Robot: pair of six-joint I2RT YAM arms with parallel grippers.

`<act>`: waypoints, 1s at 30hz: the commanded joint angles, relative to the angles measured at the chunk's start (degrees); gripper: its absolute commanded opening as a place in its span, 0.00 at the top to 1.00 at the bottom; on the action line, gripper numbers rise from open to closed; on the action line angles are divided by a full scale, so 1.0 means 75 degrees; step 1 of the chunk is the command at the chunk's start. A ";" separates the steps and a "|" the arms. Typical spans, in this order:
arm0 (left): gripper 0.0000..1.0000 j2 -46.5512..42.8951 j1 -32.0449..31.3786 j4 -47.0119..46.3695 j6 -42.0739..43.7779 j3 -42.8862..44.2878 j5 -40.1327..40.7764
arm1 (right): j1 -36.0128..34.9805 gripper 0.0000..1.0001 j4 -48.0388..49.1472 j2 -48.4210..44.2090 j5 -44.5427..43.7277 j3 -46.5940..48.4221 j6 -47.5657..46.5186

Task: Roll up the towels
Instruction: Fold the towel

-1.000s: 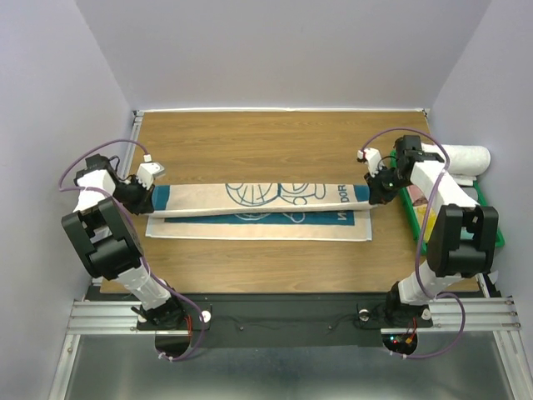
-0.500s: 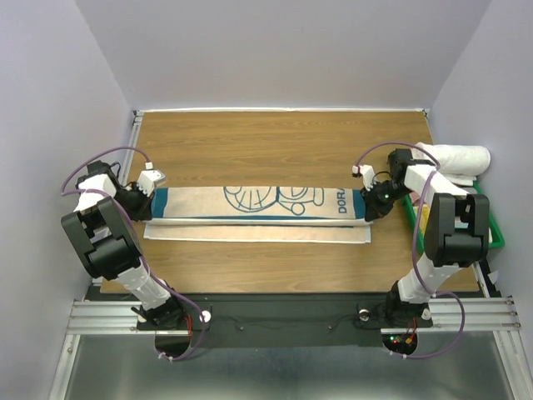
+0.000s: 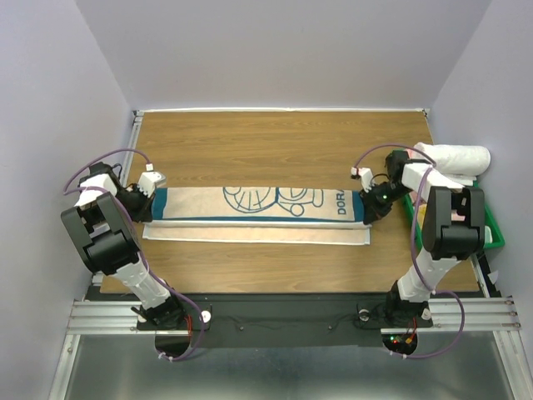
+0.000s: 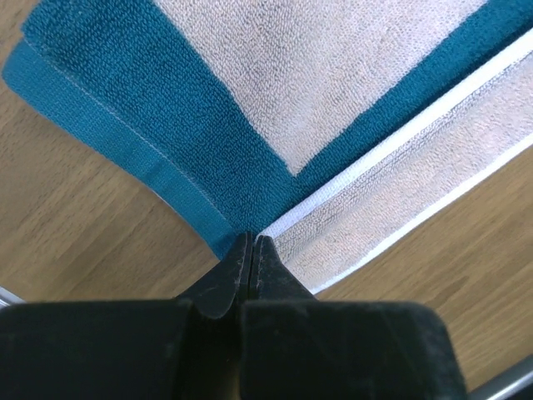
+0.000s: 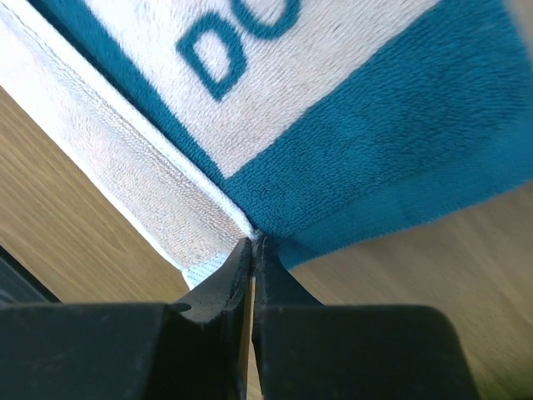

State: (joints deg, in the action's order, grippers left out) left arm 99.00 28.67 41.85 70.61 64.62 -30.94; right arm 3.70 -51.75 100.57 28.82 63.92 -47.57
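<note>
At the table's right edge: a green bin (image 3: 496, 234), mostly hidden behind the right arm.
Bin contents: one rolled towel (image 3: 456, 158), white, lies across the far end. Whether it sits inside or on the rim cannot be told.
Table (image 3: 275, 146): wood grain, with the flat towel (image 3: 258, 204) stretched left to right across its middle, between the two arms.
Towel: folded lengthwise. The upper layer shows a teal border, a cream centre, a teal-outline cat and the letters DORA. A cream strip of the lower layer shows along the near side.
Left gripper (image 4: 252, 243): jaws pressed together, pinching the upper layer's near corner at the towel's left end, low over the wood.
Right gripper (image 5: 252, 242): jaws likewise closed tight on the near corner at the right end, beside the lettering.
Change over the last second: the upper layer hung raised and skewed over the lower one. It now lies flat and parallel on it.
Arms since then: both grippers have come down to the table, and the right one has shifted slightly toward the near side.
</note>
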 commanded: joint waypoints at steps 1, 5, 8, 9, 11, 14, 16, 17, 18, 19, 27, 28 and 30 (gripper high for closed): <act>1.00 -0.0180 0.0104 0.0547 -0.0004 0.0699 -0.0082 | 0.0045 0.99 -0.0295 -0.0179 -0.0221 0.0793 0.0143; 1.00 -0.0285 0.0127 0.1064 0.0113 0.1426 -0.0223 | 0.0080 0.99 -0.0424 -0.0472 -0.0373 0.0946 0.0085; 1.00 -0.0344 0.0174 0.1450 0.0288 0.1906 -0.0293 | 0.0092 0.99 -0.0646 -0.0869 -0.0409 0.1051 0.0097; 1.00 -0.0356 0.0186 0.1510 0.0300 0.1954 -0.0304 | 0.0092 0.99 -0.0694 -0.0964 -0.0409 0.1051 0.0074; 1.00 -0.0484 0.0256 0.1673 0.0405 0.1954 -0.0351 | 0.0104 1.00 -0.0764 -0.1128 -0.0432 0.1040 0.0039; 1.00 -0.0672 0.0326 0.1815 0.0651 0.1756 -0.0316 | 0.0104 0.99 -0.0905 -0.1363 -0.0526 0.0771 -0.0149; 1.00 -0.0743 0.0385 0.1897 0.0897 0.1545 -0.0304 | 0.0104 0.99 -0.0964 -0.1468 -0.0607 0.0561 -0.0324; 1.00 -0.0766 0.0478 0.1920 0.0944 0.1498 -0.0305 | 0.0104 0.99 -0.0975 -0.1469 -0.0631 0.0490 -0.0383; 1.00 -0.0755 0.0490 0.1909 0.0945 0.1393 -0.0258 | 0.0104 0.99 -0.0964 -0.1480 -0.0632 0.0419 -0.0418; 1.00 -0.0743 0.0502 0.1897 0.0980 0.1311 -0.0211 | 0.0104 0.99 -0.0952 -0.1399 -0.0620 0.0349 -0.0454; 1.00 -0.0533 0.0514 0.0984 0.0863 0.0245 0.0223 | 0.0092 0.99 -0.0508 -0.0673 -0.0339 -0.0073 -0.0267; 1.00 -0.0509 0.0502 0.0925 0.0851 0.0174 0.0292 | 0.0092 0.99 -0.0484 -0.0590 -0.0292 -0.0097 -0.0243; 1.00 -0.0415 0.0502 0.0668 0.0781 -0.0036 0.0363 | 0.0092 0.99 -0.0471 -0.0462 -0.0245 -0.0109 -0.0243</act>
State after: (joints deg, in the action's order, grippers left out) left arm 95.50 31.62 51.29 76.01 66.30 -31.35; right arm 3.70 -56.42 96.01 27.88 63.26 -49.06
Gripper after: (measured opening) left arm 0.026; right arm 0.038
